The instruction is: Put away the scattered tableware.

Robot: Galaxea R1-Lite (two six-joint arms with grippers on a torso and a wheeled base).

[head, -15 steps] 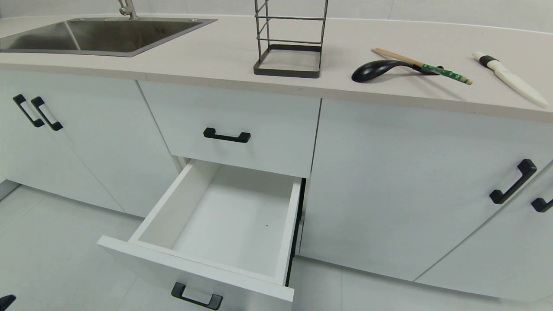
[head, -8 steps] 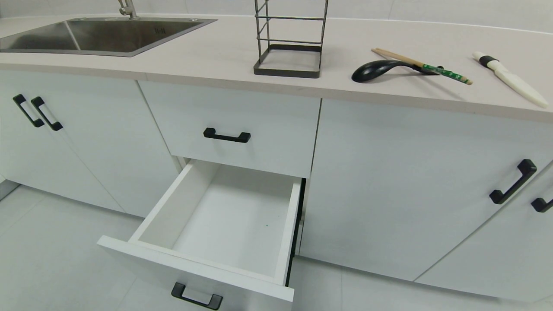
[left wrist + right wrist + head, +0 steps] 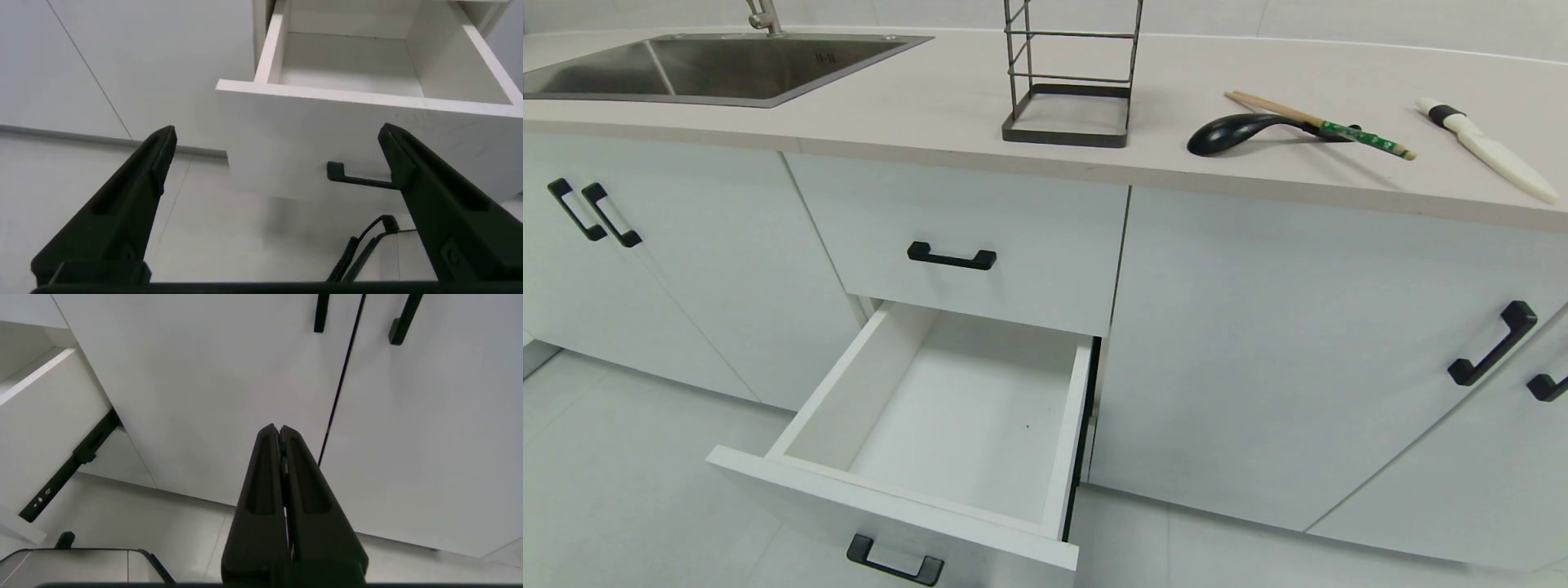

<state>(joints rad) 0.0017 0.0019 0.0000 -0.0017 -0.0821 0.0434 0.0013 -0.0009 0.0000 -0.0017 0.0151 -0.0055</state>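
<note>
Fingers, left gripper: spread wide, nothing between them.
Fingers, right gripper: pressed flat together, nothing held.
Left gripper position: low over the floor, facing the front of the drawer, apart from it; drawer handle seen between the fingers.
Right gripper position: low, pointed at a shut door just right of the drawer; not touching it.
Drawer: lower one, pulled well out, white inside, one small dark speck on its bottom.
Upper drawer: shut.
Spoon: black, on the counter, near the front edge, right of the rack; bowl toward the rack.
Chopsticks: one pair, side by side, laid slantwise across the spoon's handle and touching it; green-patterned ends toward the front edge.
Knife: white with a black band, near the counter's right end, apart from the chopsticks, tip toward the front edge.
Rack: dark wire frame, upright, mid-counter.
Sink: steel, set in the counter's back left corner.
Cable: black, at the lower right of the left wrist view, most likely the robot's own.
</note>
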